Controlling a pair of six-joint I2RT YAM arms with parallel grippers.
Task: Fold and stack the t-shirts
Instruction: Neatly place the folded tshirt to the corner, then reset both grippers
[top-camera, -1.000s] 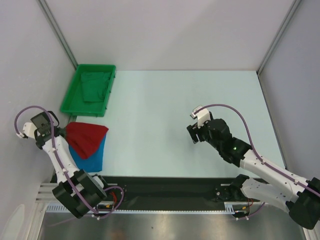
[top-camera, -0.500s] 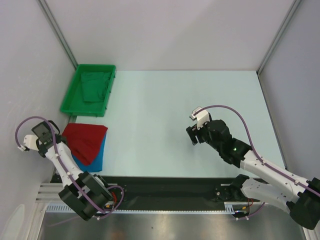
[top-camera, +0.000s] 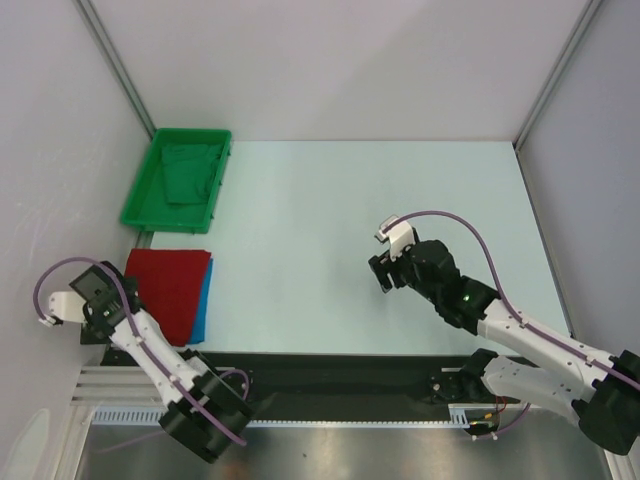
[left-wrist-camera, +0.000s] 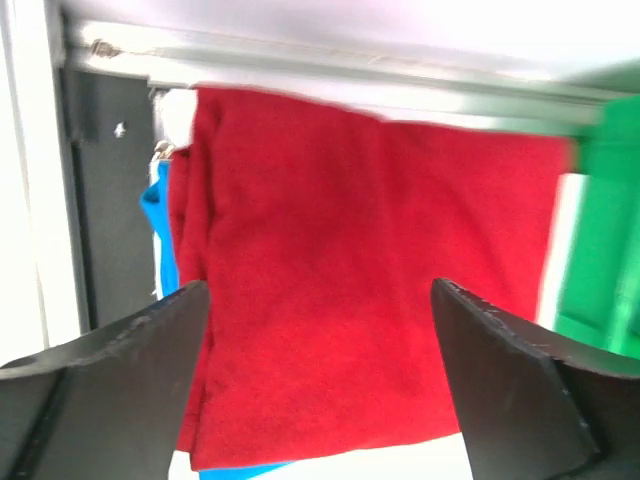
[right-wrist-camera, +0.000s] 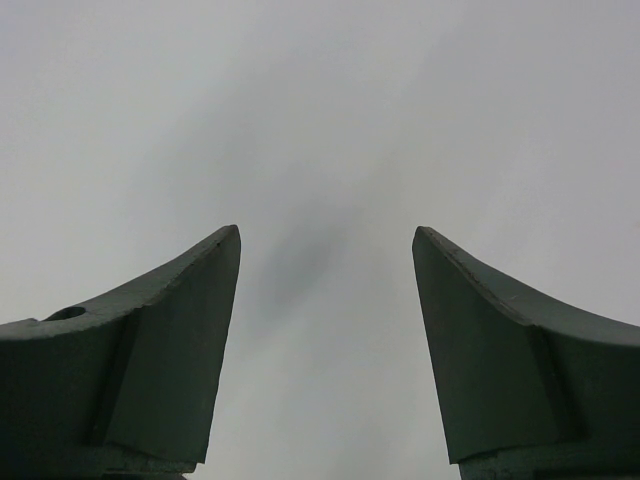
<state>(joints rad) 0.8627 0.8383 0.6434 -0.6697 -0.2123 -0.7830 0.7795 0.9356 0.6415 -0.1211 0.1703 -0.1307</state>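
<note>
- red t-shirt (top-camera: 168, 290) folded flat on blue t-shirt (top-camera: 205, 298), near-left corner of tabletop (top-camera: 350, 200)
- left tool (left-wrist-camera: 320, 300) wide, holding nothing
- right tool (right-wrist-camera: 325, 240) wide, holding nothing, mid-tabletop

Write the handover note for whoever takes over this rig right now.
Left gripper: open, empty, facing the red shirt.
Right gripper: open, empty, over the table.
Shirts: red shirt is folded and lies on the blue shirt at the near-left table corner.
Done: both are folded and stacked, as far as shows.
Left: green cloth lies in the tray. If it counts, fold and add it.
</note>
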